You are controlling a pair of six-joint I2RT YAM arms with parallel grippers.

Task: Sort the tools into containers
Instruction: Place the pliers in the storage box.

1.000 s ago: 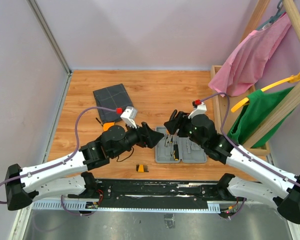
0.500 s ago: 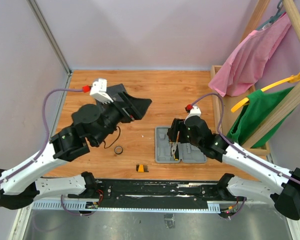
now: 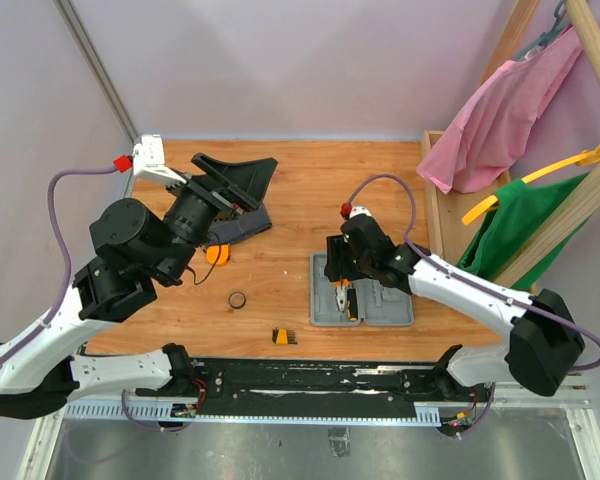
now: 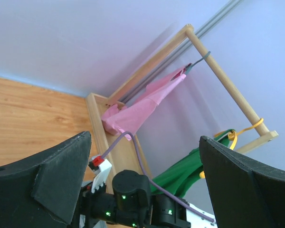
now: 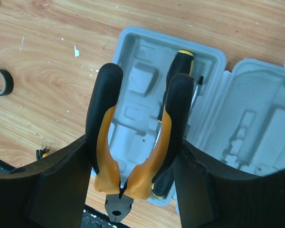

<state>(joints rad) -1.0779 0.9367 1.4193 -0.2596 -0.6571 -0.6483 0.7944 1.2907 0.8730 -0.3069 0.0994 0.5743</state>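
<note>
Near the worktop's [image 3: 310,190] near edge, the right claw [image 5: 133,154], half-closed, grips the pliers [image 5: 167,133] above the grey case [image 5: 135,78]. The left claw [image 3: 238,172] has risen toward the far-left corner, fully spread and empty; the pliers remain to be seated.

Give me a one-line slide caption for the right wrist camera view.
Right hand grips the orange-and-black pliers by their handles over the open grey case, two black-and-yellow screwdrivers lying inside.

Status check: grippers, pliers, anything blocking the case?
Left gripper open, empty, up high. Right gripper shut on pliers, above open case. Two screwdrivers already in case beneath.
</note>
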